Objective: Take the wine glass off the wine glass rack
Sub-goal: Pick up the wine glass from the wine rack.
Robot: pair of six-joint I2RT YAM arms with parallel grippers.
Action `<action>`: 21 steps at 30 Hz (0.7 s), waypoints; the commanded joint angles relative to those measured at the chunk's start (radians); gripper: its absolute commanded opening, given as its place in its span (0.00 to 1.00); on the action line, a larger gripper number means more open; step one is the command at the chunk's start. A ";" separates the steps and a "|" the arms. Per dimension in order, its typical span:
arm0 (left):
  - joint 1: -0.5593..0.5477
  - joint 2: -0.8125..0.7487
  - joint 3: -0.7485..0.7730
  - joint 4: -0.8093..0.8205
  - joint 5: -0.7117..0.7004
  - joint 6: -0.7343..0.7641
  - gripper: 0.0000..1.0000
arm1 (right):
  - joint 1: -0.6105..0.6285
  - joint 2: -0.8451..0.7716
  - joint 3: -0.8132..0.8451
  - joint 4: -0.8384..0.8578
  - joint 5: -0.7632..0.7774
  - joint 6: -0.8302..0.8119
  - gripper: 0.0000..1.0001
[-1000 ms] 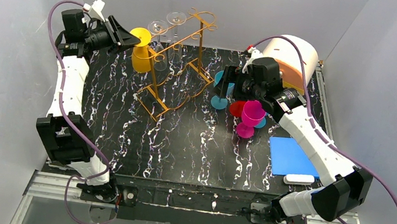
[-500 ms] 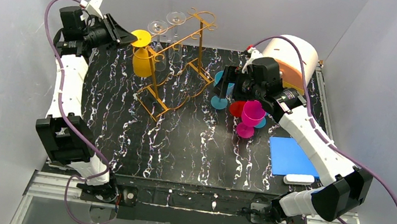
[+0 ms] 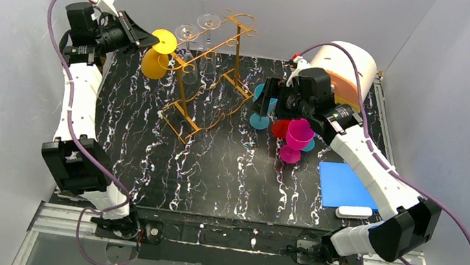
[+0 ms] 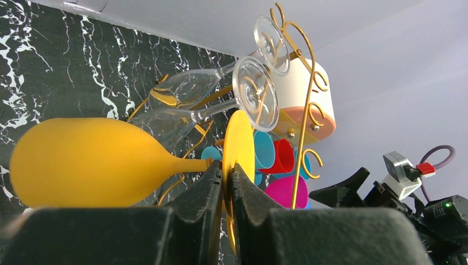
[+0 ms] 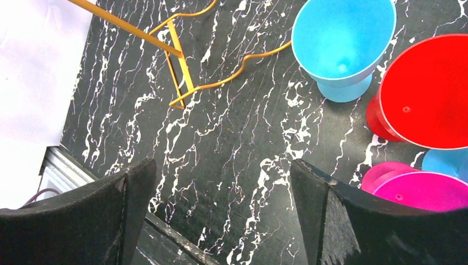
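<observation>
Left wrist: left jaws clamped the foot of the opaque yellow wine glass [image 4: 83,160].
Right wrist: right jaws stood wide, empty.
Glass: tilted.

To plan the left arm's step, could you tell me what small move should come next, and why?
Probably a slow pull of the yellow wine glass outward, off the rail ends of the wine glass rack. The left gripper is shut on the glass's foot, pinched between its fingers, and two clear glasses hang close behind, so a straight draw looks safest.
</observation>
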 commanded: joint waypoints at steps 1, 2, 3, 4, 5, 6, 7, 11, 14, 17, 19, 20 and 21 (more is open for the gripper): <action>0.000 0.002 0.021 0.068 0.000 -0.081 0.00 | -0.006 -0.005 0.015 0.033 -0.008 0.012 0.99; -0.001 0.000 0.015 0.104 0.009 -0.111 0.00 | -0.005 -0.006 0.013 0.033 -0.009 0.016 0.99; -0.002 -0.001 0.011 0.126 0.010 -0.132 0.00 | -0.005 -0.007 0.012 0.034 -0.011 0.018 0.99; -0.001 -0.001 0.010 0.140 0.006 -0.143 0.00 | -0.005 -0.009 0.011 0.034 -0.012 0.020 0.99; -0.001 -0.001 0.008 0.148 0.004 -0.150 0.00 | -0.005 -0.012 0.010 0.033 -0.013 0.021 0.99; -0.002 0.003 0.008 0.156 0.001 -0.159 0.00 | -0.005 -0.015 0.008 0.034 -0.011 0.021 0.99; -0.002 0.007 0.008 0.166 0.003 -0.169 0.00 | -0.005 -0.018 0.007 0.033 -0.008 0.020 0.99; 0.000 0.007 -0.005 0.203 -0.029 -0.200 0.00 | -0.007 -0.030 0.005 0.030 0.008 0.013 0.99; 0.000 0.001 -0.018 0.244 -0.029 -0.234 0.00 | -0.007 -0.039 0.001 0.033 0.012 0.010 0.99; 0.000 -0.009 -0.033 0.286 -0.037 -0.264 0.00 | -0.006 -0.040 0.000 0.032 0.012 0.010 0.99; 0.000 -0.011 -0.041 0.309 -0.040 -0.281 0.00 | -0.007 -0.043 0.001 0.029 0.013 0.010 0.99; 0.000 -0.014 -0.048 0.330 -0.042 -0.297 0.00 | -0.007 -0.046 -0.001 0.028 0.016 0.009 0.99; 0.000 -0.016 -0.058 0.362 -0.043 -0.315 0.00 | -0.006 -0.050 -0.004 0.028 0.017 0.009 0.99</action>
